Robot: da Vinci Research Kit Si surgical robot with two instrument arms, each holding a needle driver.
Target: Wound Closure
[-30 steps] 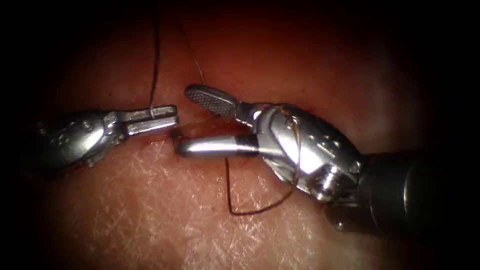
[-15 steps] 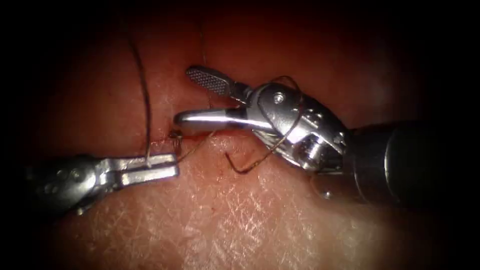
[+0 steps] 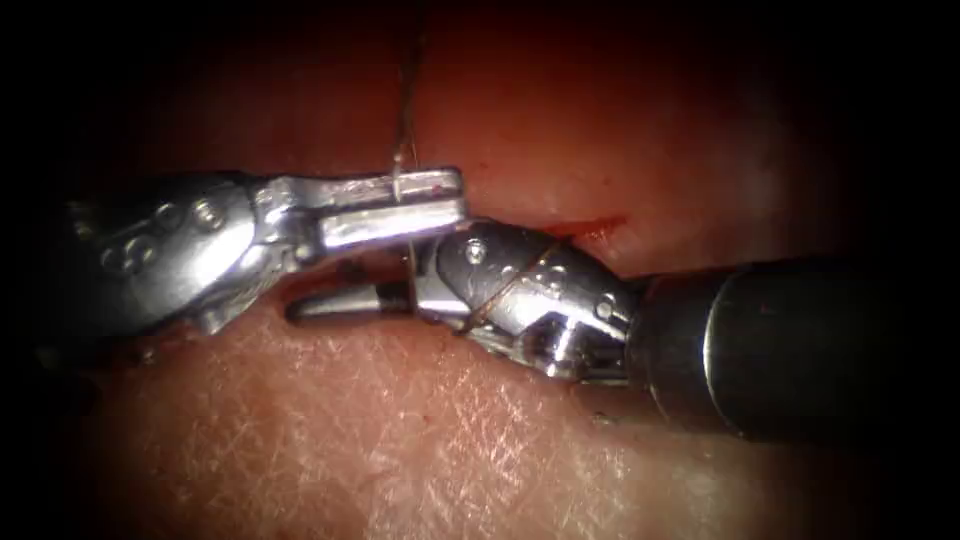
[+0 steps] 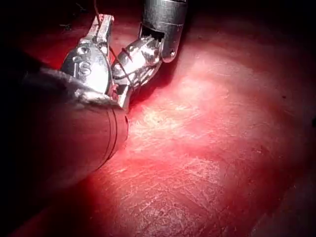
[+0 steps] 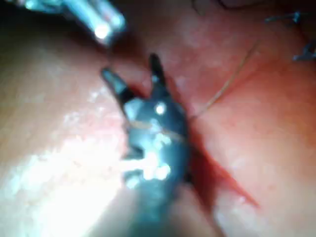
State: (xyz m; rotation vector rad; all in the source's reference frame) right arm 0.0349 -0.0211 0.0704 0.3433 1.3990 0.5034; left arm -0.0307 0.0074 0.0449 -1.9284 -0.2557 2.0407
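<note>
Reddish, wet-looking pork tissue [image 3: 420, 440] with a fine cross-hatched skin spreads beneath both instruments, and a short red cut [image 3: 590, 228] with red fluid lies just beyond the right arm's wrist. Largest is the right arm's dark shaft with its steel wristed tool [image 3: 340, 285], coming in from the right; its jaws stand apart, as the right wrist view [image 5: 133, 74] shows, and they hold nothing. Next, the left arm's silver tool [image 3: 445, 200] lies across above it, jaws closed flat on the thin brown thread [image 3: 405, 120], which rises from the jaws into the dark. Another strand of that thread is wrapped over the right tool's wrist. No curved needle can be made out
</note>
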